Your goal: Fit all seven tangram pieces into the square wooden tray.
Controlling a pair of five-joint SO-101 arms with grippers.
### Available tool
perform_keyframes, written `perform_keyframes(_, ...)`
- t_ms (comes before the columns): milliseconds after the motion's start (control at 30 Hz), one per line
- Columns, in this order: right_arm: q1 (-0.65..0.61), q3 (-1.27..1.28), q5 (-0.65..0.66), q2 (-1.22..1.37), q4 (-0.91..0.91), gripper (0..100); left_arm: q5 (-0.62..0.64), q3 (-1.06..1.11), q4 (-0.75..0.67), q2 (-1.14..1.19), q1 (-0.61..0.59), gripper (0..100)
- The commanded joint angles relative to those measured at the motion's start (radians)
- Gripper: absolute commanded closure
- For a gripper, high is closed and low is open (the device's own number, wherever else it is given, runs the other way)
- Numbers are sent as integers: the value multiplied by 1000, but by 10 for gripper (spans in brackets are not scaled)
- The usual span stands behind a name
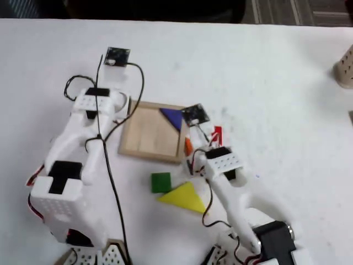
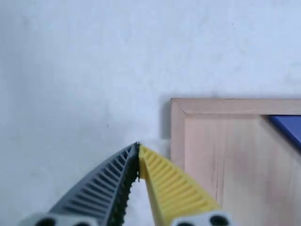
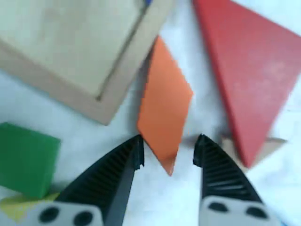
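The square wooden tray (image 1: 144,144) lies mid-table with a blue triangle (image 1: 172,117) in its far right corner. My left gripper (image 2: 138,151) is shut with nothing in it, just off the tray's corner (image 2: 178,123); the blue piece (image 2: 288,128) shows inside. My right gripper (image 3: 168,147) is open, its fingers on either side of the near tip of the orange parallelogram (image 3: 165,108), which lies against the tray's edge (image 3: 123,88). A red triangle (image 3: 248,66) lies beside the orange piece. A green square (image 1: 161,182) and a yellow triangle (image 1: 183,197) rest in front of the tray.
A pale wooden piece (image 3: 267,147) peeks from under the red triangle. A perforated wooden object (image 1: 345,68) stands at the far right edge. Cables (image 1: 105,149) trail over the left arm. Open white table stretches behind the tray.
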Motion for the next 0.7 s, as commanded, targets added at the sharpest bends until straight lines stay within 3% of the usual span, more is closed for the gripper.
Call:
perform_keyframes(0, 48, -38, 21, -27, 13, 823, -9, -3, -26, -62, -8, 976)
perform_keyframes(233, 64, -25, 18, -114, 38, 823, -9, -3, -26, -62, -8, 976)
perform_keyframes(500, -31, -23, 17, -119, 31, 823, -9, -3, -26, -62, -8, 976)
perform_keyframes(667, -22, -23, -23, -116, -54, 823, -9, -3, -26, -62, -8, 976)
